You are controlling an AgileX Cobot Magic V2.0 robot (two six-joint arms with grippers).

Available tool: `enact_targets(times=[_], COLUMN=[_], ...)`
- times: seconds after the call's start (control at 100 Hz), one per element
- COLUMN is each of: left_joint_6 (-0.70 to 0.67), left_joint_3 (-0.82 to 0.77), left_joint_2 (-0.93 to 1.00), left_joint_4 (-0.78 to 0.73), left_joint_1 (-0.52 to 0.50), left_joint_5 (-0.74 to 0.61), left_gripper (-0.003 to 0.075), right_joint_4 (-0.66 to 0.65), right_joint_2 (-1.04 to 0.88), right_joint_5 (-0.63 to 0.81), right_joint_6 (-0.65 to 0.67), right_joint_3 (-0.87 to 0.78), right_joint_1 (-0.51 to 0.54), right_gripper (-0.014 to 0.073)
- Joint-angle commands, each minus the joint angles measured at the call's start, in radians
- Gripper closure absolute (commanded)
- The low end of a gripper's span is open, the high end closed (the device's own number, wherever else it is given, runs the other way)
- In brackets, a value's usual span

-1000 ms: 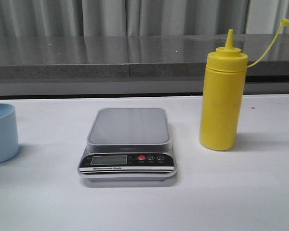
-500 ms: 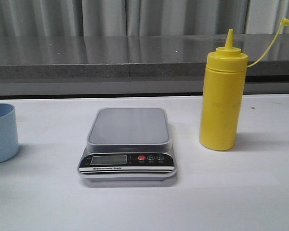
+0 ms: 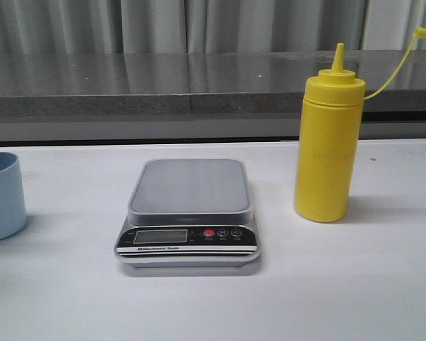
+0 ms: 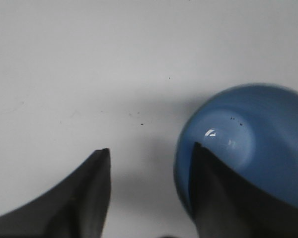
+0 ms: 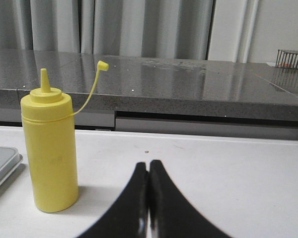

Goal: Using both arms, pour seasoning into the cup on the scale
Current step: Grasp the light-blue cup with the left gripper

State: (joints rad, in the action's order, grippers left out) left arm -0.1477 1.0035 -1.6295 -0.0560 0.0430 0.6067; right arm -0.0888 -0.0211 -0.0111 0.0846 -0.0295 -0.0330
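seasoning bottle (image 3: 327, 149), tall and yellow, stands upright on the white bench (image 3: 355, 284) to the right of the scale (image 3: 188, 213), apart from it, its cone nozzle uncovered and the thin tethered cap (image 3: 421, 32) arching off to the right. the scale sits near the middle of the bench with nothing on its grey platform; the display looks blank, though it is too small to read. the pale blue cup (image 3: 3, 195) stands at the far left edge of the front view, cut off by the frame, well apart from the scale.

in the left wrist view the left pincer (image 4: 151, 158) hangs above the bench with its 2 fingers spread apart; 1 finger (image 4: 208, 188) overlaps the cup's rim (image 4: 246, 153) and the other is over bare bench beside it, so whether anything touches the cup cannot be told. in the right wrist view the right pincer (image 5: 148, 173) has its fingers pressed together, holding nothing, well above the bench and off to the side of the bottle.
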Motion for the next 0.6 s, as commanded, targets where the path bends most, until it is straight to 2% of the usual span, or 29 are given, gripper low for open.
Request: enact_targets(times=[0.0,0.12,0.4,0.59], left_joint_6=[0.003,0.003,0.008,0.108], left_joint_3=[0.030,0.030,0.079,0.152], left_joint_2=[0.036,0.036,0.038,0.038], left_joint_4=[0.015,0.030,0.044,0.134], left_joint_1=[-0.001,-0.001,-0.001,-0.001], left_joint_5=[-0.044,-0.055,-0.028,0.031], left_gripper=[0.0584,0.0741,0.0738,0.0738], right_joint_4=[-0.010,-0.010,-0.010,-0.010], right_joint_2=[-0.007,-0.007,-0.007,-0.007], right_joint_5=[0.071,0.071,0.071,0.071], right_joint_6=[-0.008,-0.008,-0.008,-0.008], right_joint_3=[0.002,0.002,0.002,0.002], right_joint_1=[-0.001,-0.001,-0.001,-0.001], right_gripper=[0.0660,0.0660,0.0660,0.0660])
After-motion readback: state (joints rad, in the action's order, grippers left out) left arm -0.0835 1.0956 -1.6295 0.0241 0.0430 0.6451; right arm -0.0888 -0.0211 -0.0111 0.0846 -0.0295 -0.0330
